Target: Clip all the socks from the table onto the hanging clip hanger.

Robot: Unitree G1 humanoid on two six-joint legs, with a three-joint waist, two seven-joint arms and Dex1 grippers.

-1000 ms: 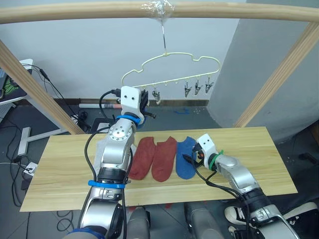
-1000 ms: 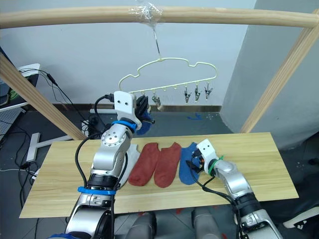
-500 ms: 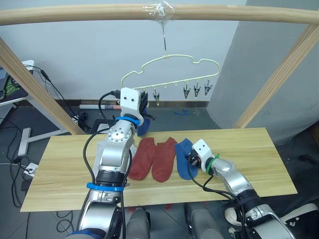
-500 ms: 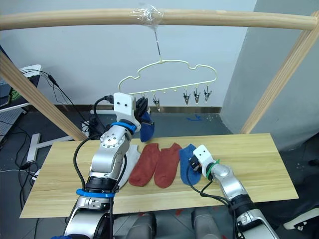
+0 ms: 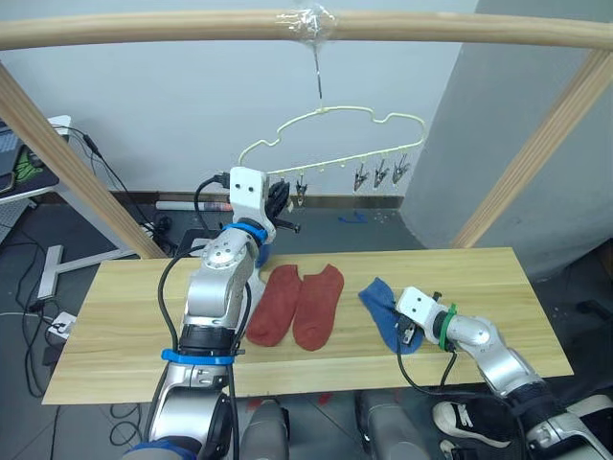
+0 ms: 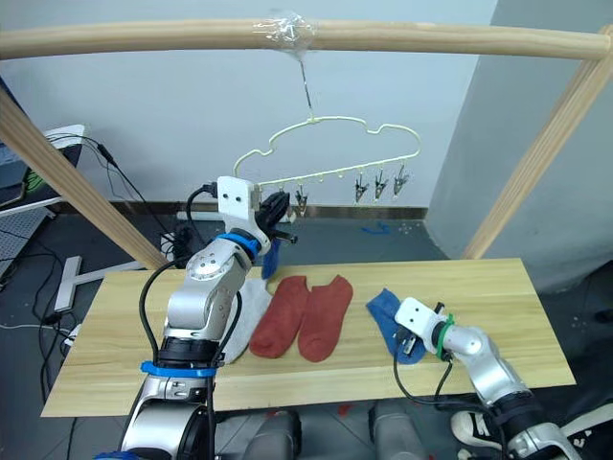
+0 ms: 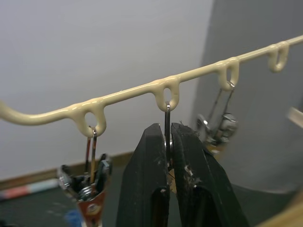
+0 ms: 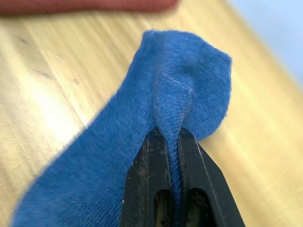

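The pale yellow clip hanger [image 5: 345, 159] hangs by its hook from the top pole. My left gripper [image 7: 168, 142] is raised to its bar and shut on a dark metal clip [image 7: 167, 118] under the second loop. A blue sock [image 6: 271, 257] hangs just below that gripper; what holds it is hidden by the arm. On the table [image 5: 144, 326] lie two rust red socks [image 5: 273, 305] [image 5: 318, 305] side by side. A light grey sock [image 6: 244, 309] lies partly under my left arm. My right gripper [image 8: 168, 137] is shut on a pinched fold of another blue sock [image 5: 383, 302] right of the red pair.
A round wooden pole [image 5: 192, 24] runs across the top, with slanted poles on the left [image 5: 67, 163] and right [image 5: 536, 153]. Three free clips [image 5: 380, 172] hang at the hanger's right end. Cables and gear lie on the floor beyond the table's left end.
My right gripper has shut on the blue sock and pulled it to the right, away from the red socks. My left gripper stays at the hanger bar.
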